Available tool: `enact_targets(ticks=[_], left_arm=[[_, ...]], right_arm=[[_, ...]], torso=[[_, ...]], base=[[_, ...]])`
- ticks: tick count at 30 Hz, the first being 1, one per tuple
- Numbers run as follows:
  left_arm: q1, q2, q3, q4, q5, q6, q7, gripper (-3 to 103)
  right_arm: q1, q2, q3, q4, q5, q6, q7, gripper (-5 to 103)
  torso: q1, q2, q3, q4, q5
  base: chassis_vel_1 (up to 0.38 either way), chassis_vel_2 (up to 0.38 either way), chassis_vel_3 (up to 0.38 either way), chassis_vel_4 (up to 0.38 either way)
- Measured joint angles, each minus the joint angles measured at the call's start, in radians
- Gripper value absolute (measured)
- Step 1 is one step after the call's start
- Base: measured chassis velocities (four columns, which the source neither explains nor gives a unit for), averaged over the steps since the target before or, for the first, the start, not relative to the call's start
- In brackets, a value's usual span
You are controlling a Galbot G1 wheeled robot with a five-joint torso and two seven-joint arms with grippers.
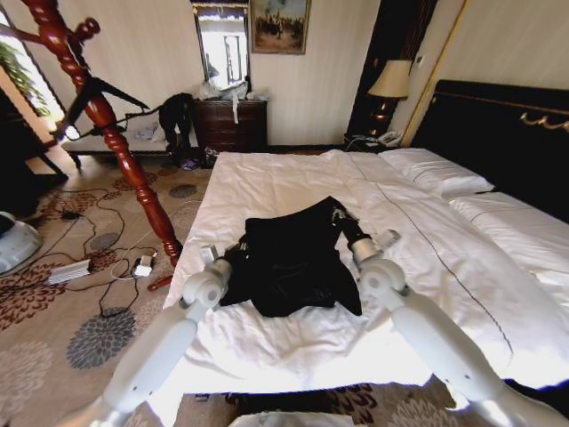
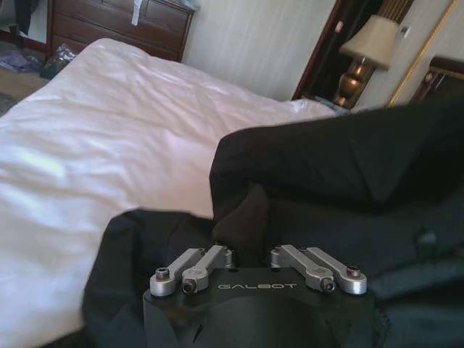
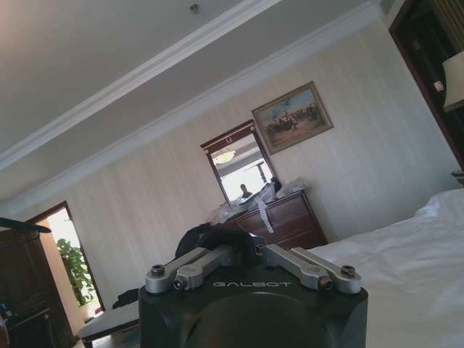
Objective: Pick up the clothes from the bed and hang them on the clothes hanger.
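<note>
White bed, black clothes, "GALBOT" pincer

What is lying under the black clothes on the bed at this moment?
Under the clothes lies the bed's white duvet. The left gripper is slightly open at one edge of the clothes, the right gripper is shut on the other. Whatever lies beneath the fabric's middle is covered.

A furnished bedroom, like a hotel room: a wide bed with white duvet and black headboard, a bedside lamp, a dark wooden dresser under a mirror, a framed painting, striped wallpaper, and floral carpet.
</note>
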Motion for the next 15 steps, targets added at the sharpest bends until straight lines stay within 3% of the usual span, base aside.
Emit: enact_targets(ticks=[3,5,6,8,9,11,13,15], left_arm=[[0.124,0.022,-0.021,-0.098,0.111,0.001,0.004,36],[0.146,0.023,-0.024,-0.115,0.131,-0.002,0.006,36],[0.175,0.023,-0.026,-0.137,0.161,-0.008,0.007,42],[0.255,0.013,-0.025,-0.189,0.264,-0.042,0.026,53],[0.276,0.008,-0.022,-0.195,0.304,-0.055,0.034,58],[0.286,0.004,-0.019,-0.195,0.327,-0.062,0.039,58],[0.328,-0.017,0.004,-0.175,0.442,-0.098,0.060,74],[0.335,-0.025,0.012,-0.164,0.462,-0.104,0.060,74]], right_arm=[[0.011,0.009,-0.014,-0.001,-0.003,0.002,-0.003,0],[0.011,0.010,-0.016,-0.001,-0.005,0.003,-0.004,0],[0.011,0.010,-0.016,-0.001,-0.007,0.003,-0.005,0],[0.006,0.013,-0.016,0.000,-0.013,0.005,-0.007,0],[0.003,0.013,-0.016,0.001,-0.014,0.005,-0.007,0],[0.002,0.014,-0.016,0.001,-0.015,0.005,-0.007,0],[-0.005,0.014,-0.015,0.001,-0.020,0.006,-0.007,0],[-0.007,0.014,-0.015,0.001,-0.021,0.006,-0.007,0]], torso=[[0.000,0.000,0.000,0.0000,0.0000],[0.000,0.000,0.000,-0.0003,0.0001],[0.000,0.000,0.000,-0.0005,0.0002],[0.000,0.000,0.000,-0.0004,0.0004],[0.000,0.000,0.000,-0.0004,0.0003],[0.000,0.000,0.000,-0.0004,0.0003],[0.000,0.000,0.000,-0.0005,0.0003],[0.000,0.000,0.000,-0.0004,0.0002]], base=[[0.000,0.000,0.000,0.000],[0.000,0.000,0.000,0.000],[0.000,0.000,0.000,0.000],[0.000,0.000,0.000,0.000],[0.000,0.000,0.000,0.000],[0.000,0.000,0.000,0.000],[0.000,0.000,0.000,0.000],[0.000,0.000,0.000,0.000]])
